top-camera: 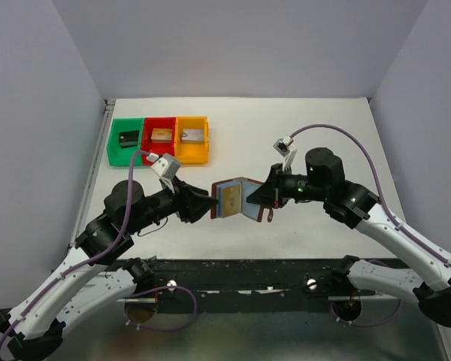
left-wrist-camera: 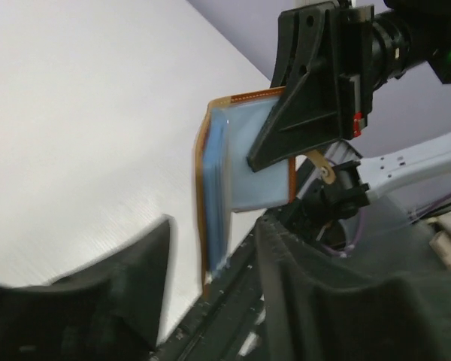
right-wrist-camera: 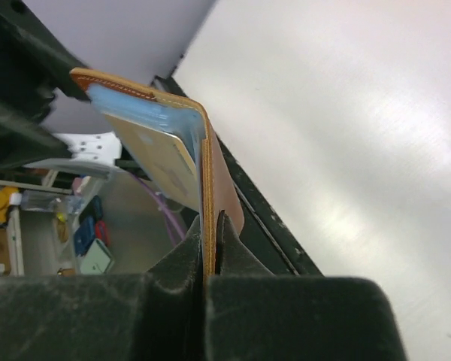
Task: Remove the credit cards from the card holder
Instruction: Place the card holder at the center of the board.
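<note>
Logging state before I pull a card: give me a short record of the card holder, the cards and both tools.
card holder: open, appears held up off the table, between the two tools
right tool: shut on the card holder's right flap
left tool: fingers apart at the card holder's left edge; contact unclear
tan-gold card: in the left pocket, not yet out
other cards: cannot tell apart
cards out: none seen
bins: green bin, red bin, orange bin, far left, a small block in each
</note>
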Robot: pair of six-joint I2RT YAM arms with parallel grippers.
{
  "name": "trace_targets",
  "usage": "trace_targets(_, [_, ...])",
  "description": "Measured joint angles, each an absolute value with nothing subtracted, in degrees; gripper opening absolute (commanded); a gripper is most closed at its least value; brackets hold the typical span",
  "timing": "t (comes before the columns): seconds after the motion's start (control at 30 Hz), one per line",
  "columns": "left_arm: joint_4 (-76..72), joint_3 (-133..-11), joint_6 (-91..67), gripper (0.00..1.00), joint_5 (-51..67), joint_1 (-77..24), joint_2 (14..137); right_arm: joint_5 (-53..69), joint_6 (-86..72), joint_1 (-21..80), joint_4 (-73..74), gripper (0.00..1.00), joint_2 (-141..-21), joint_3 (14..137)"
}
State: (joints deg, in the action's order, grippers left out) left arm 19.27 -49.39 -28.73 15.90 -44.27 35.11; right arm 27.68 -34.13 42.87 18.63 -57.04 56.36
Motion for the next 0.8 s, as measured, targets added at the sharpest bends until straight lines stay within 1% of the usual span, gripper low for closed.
trace_targets(0.03, [20.08,-49.10,-28.51,0.76,14.09,-44.25,34.74,26.50,-33.54,42.85,20.14,0.00,-57.74,56.51])
trace_targets(0.1, [21.87,-48.58,-28.75,0.80,10.44,-44.21,34.09,24.80,-32.86,42.83,22.63,0.00,-59.46,56.51])
trace_targets(0.23, [26.09,-46.98,-29.52,0.81,1.69,-44.21,32.21,22.37,-31.62,42.83,26.13,0.00,-63.83,56.51])
trace_targets(0.3, [27.66,-45.54,-30.30,0.80,-2.11,-44.21,31.24,21.78,-31.20,42.78,26.98,0.00,-65.63,56.49])
trace_targets(0.4, [27.77,-42.98,-31.40,0.77,-4.64,-44.21,29.87,21.63,-30.50,42.72,26.92,0.00,-68.77,56.40])
trace_targets(0.53, [23.68,-36.71,-33.58,0.71,-4.32,-44.21,28.12,23.20,-30.35,41.89,24.16,0.00,-74.74,55.07])
trace_targets(0.67, [15.88,-28.53,-36.03,0.63,-0.71,-44.21,28.10,26.24,-30.68,40.58,19.55,0.00,-81.82,52.84])
trace_targets(0.8, [7.99,-22.76,-38.11,0.55,2.70,-44.21,29.30,28.93,-32.01,39.11,14.76,0.00,-85.27,49.60])
